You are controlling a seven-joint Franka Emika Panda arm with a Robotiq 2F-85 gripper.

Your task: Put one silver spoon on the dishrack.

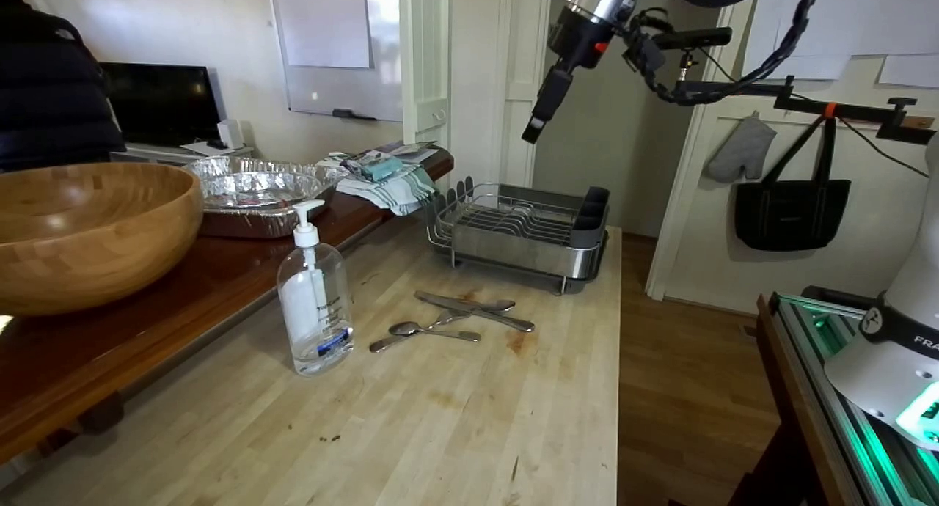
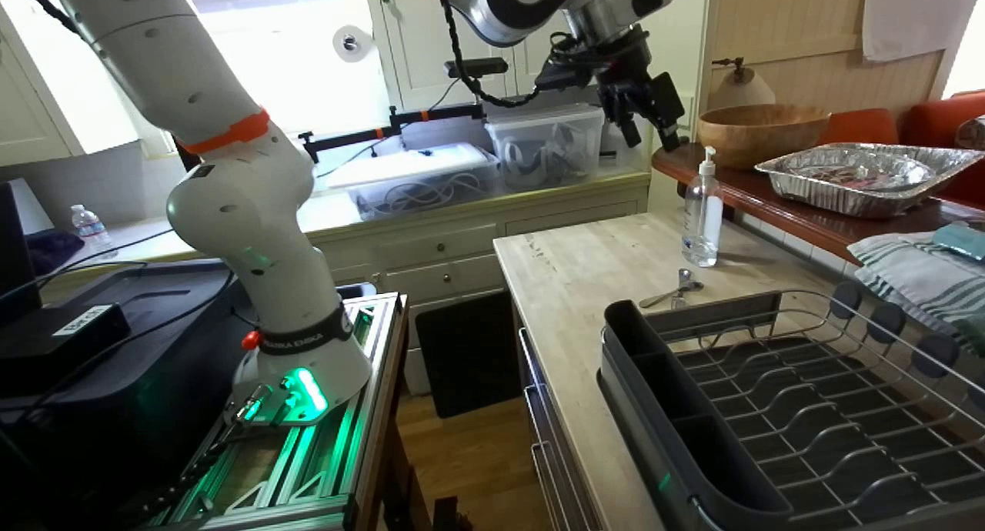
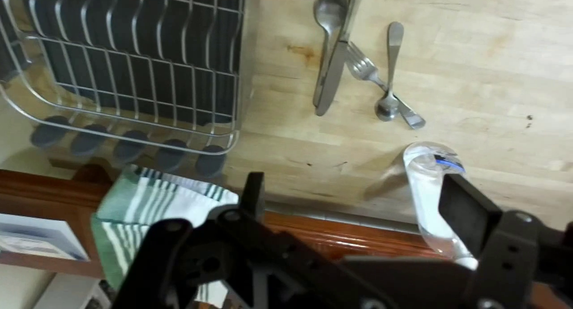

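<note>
2 silver spoons (image 3: 330,19), 1 larger, near the silver-grey wire dishrack (image 1: 513,249)

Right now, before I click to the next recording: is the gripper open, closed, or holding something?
Gripper: open, jaws well apart in the wrist view, nothing held between them.

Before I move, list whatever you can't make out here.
Handle of the larger spoon: the knife covers part of it in the wrist view.
Print on the pump bottle: too small in an exterior view; the open jaws hide some of the bottle in the wrist view.
Floor of the wooden bowl: behind its near rim in an exterior view.
Writing on the paper sheet: too small in an exterior view.
</note>
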